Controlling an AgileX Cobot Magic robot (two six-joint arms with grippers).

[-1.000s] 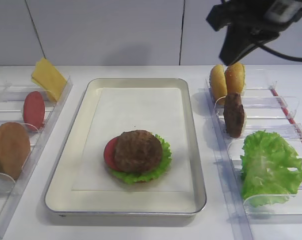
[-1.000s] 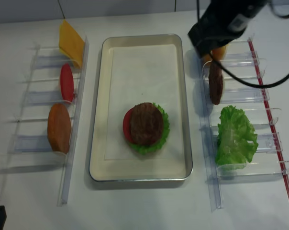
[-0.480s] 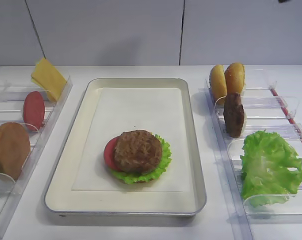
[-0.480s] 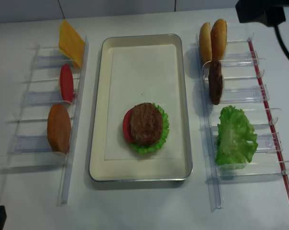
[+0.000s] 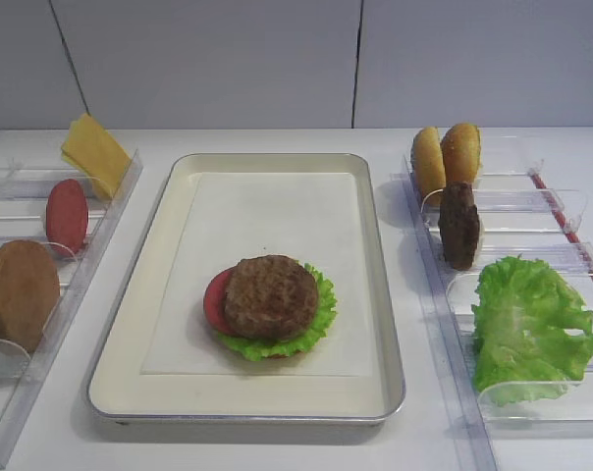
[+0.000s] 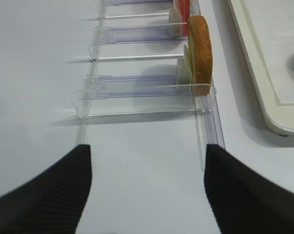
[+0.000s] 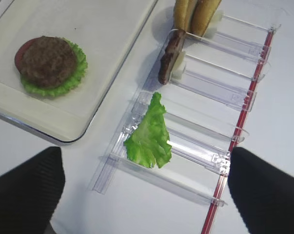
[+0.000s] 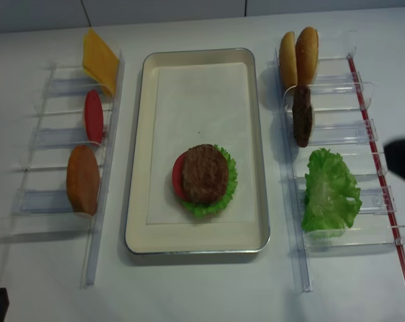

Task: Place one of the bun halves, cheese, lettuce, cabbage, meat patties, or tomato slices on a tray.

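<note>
On the tray (image 5: 247, 158) a meat patty (image 5: 271, 294) lies on lettuce and a tomato slice. The right rack holds two bun halves (image 5: 446, 157), a second meat patty (image 5: 459, 226) and lettuce (image 5: 527, 324). In the left rack stand cheese (image 5: 95, 154), a tomato slice (image 5: 67, 216) and a larger bun half (image 5: 18, 292). Cabbage is out of view. My right gripper (image 7: 147, 195) hangs open and empty, high above the lettuce (image 7: 149, 134) end of the right rack. My left gripper (image 6: 147, 195) is open and empty over bare table near the big bun (image 6: 200, 46).
Clear plastic racks (image 8: 336, 134) flank the tray on both sides, the right one with a red strip (image 8: 373, 134) along its outer edge. A dark part of the right arm (image 8: 403, 161) shows at the right edge of the overhead view.
The right arm has left the bun end of the right rack, passed out of the front view, and now sits further right, near the lettuce. The food has not moved.
</note>
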